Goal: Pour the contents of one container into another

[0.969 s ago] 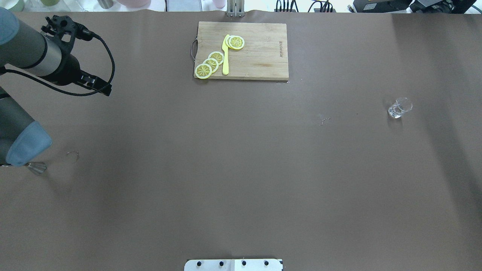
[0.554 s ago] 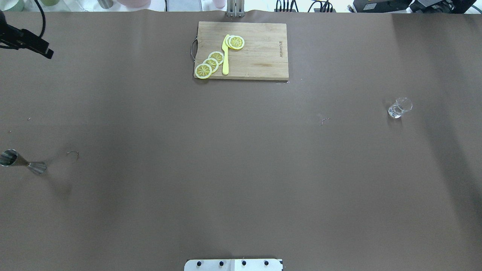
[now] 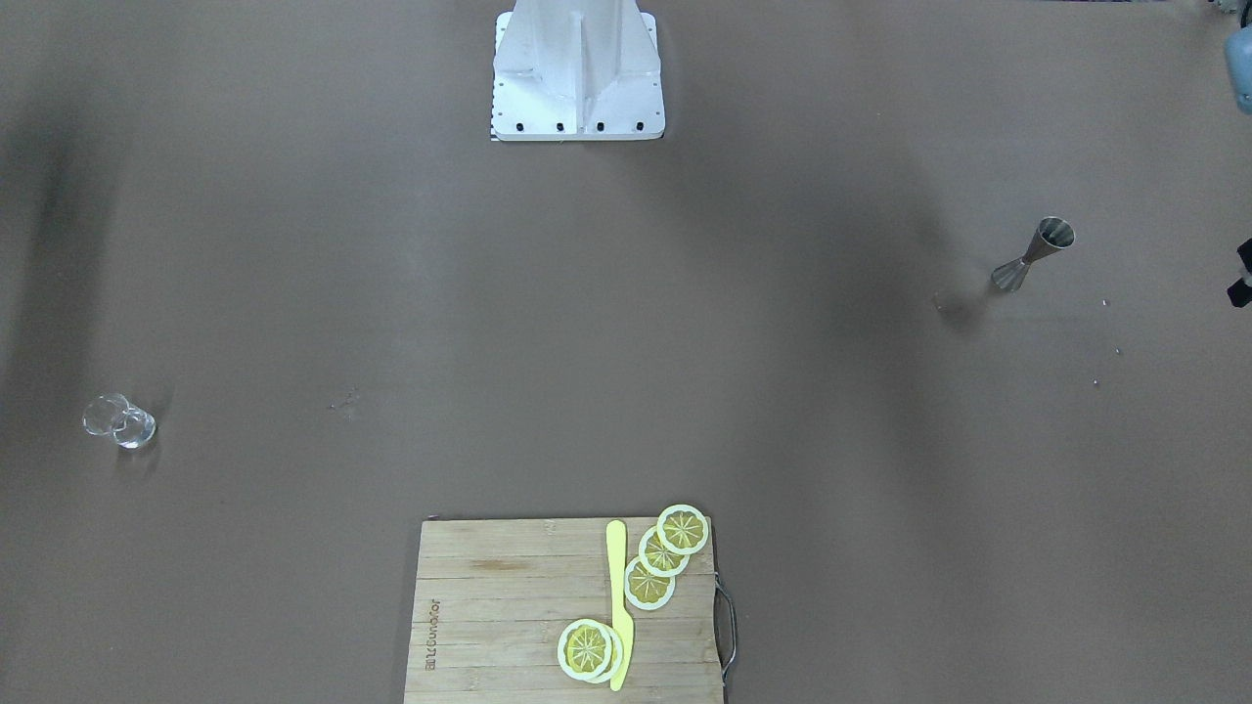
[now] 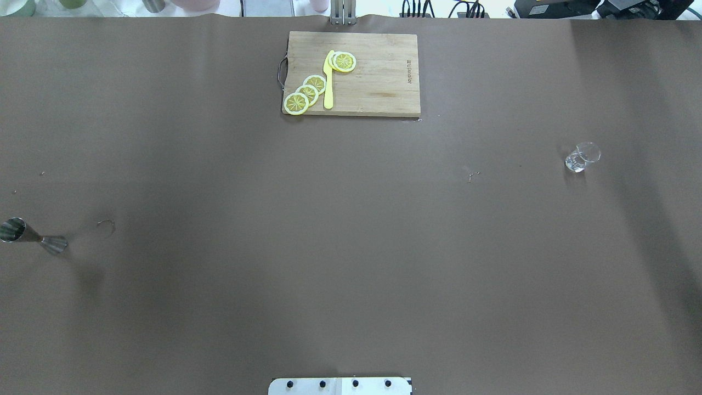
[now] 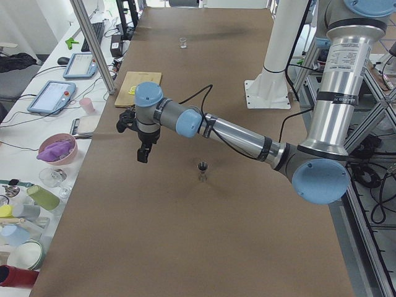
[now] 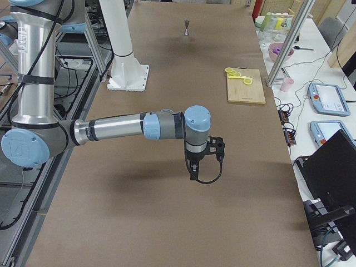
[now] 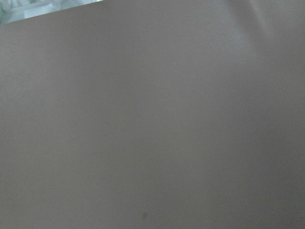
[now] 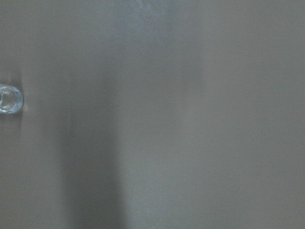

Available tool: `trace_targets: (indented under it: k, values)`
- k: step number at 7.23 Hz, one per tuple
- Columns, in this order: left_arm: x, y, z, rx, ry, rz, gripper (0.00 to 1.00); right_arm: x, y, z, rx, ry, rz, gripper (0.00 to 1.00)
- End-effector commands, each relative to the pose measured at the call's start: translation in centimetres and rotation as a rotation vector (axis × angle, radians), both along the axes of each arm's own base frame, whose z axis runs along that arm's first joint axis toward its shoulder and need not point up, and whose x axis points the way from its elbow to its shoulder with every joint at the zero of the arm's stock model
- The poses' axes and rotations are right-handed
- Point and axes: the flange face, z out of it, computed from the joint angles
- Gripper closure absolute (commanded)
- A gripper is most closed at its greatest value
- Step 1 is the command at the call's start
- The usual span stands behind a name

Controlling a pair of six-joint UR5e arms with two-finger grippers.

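Steel jigger stands upright, apart from left pincer.

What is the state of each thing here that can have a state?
jigger: upright on the table, not held.
glass cup: upright, not held; contents cannot be told.
yellow knife: flat on the cutting board.
lemon slices: flat on the cutting board, some overlapping.
left end effector: above the table, apart from the jigger; open or shut unclear.
right end effector: above the table; open or shut unclear.
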Motion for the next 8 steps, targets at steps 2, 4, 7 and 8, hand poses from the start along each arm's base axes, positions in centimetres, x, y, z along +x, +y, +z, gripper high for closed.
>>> trace_targets:
  k: [2, 4, 7, 8]
  values:
    - [-5.5, 6.1, 8.7, -0.154, 0.012, 0.013, 0.03, -0.3, 0.3, 0.2, 0.064, -0.044, -0.085, 0.0]
    - [-7.3, 10.9, 12.7, -0.233, 0.016, -0.029, 0.02, -0.2, 1.1, 1.4, 0.067, -0.031, -0.109, 0.0]
    - [-7.2, 10.1, 12.1, -0.231, 0.015, -0.037, 0.02, -0.1, 0.8, 2.9, 0.072, -0.018, -0.146, 0.0]
    - [-7.2, 9.7, 11.9, -0.225, 0.015, -0.036, 0.02, -0.1, 0.9, 3.5, 0.067, -0.02, -0.153, 0.0]
